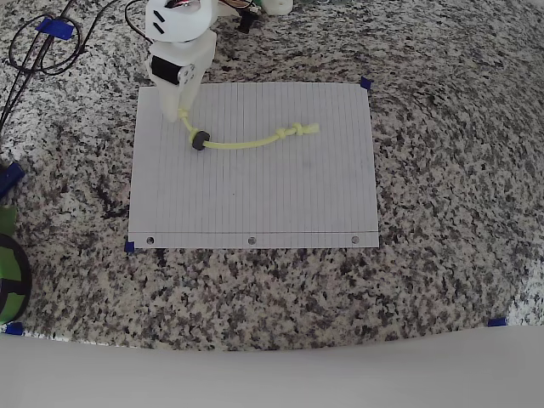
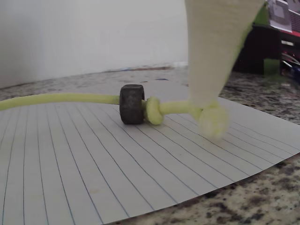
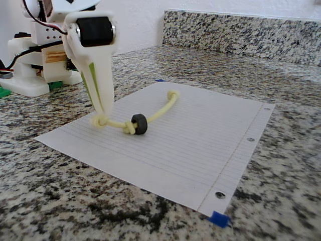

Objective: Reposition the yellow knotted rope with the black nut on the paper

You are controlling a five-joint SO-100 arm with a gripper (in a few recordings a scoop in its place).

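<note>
The rope point(image 1: 251, 143) lies on the paper point(image 1: 255, 195), in its upper half in the overhead view, running from near the paper's top-left corner across to the right of the middle, in a shallow sag. Its left end sits right under the pincer point(image 1: 182, 113): in the fixed view the pincer point(image 3: 103, 113) tapers down to the end knot at the rope point(image 3: 150, 116), and in the wrist view the pale finger point(image 2: 213, 51) comes down onto the blurred end knot of the rope point(image 2: 61, 98). The pincer looks pressed together on that end knot, pinching the rope, though the second finger is hard to make out.

The nut point(image 1: 200, 140) is threaded on the rope just beside the pincer, standing on edge on the paper, with a small knot touching it on the pincer's side; see the nut point(image 2: 131, 104) in the wrist view and the nut point(image 3: 139, 123) in the fixed view.

Counted: one rope, one nut, one paper, one arm. The rope shows a cluster of knots near its far end, by the paper's top edge right of centre, and knots at the pincer end. The paper has three punched holes along its bottom edge in the overhead view.

The arm point(image 3: 93, 45) stands at the desk point(image 1: 442, 170) beyond the paper's top-left corner, wrist bent steeply down, pincer pointing almost straight at the paper.
</note>
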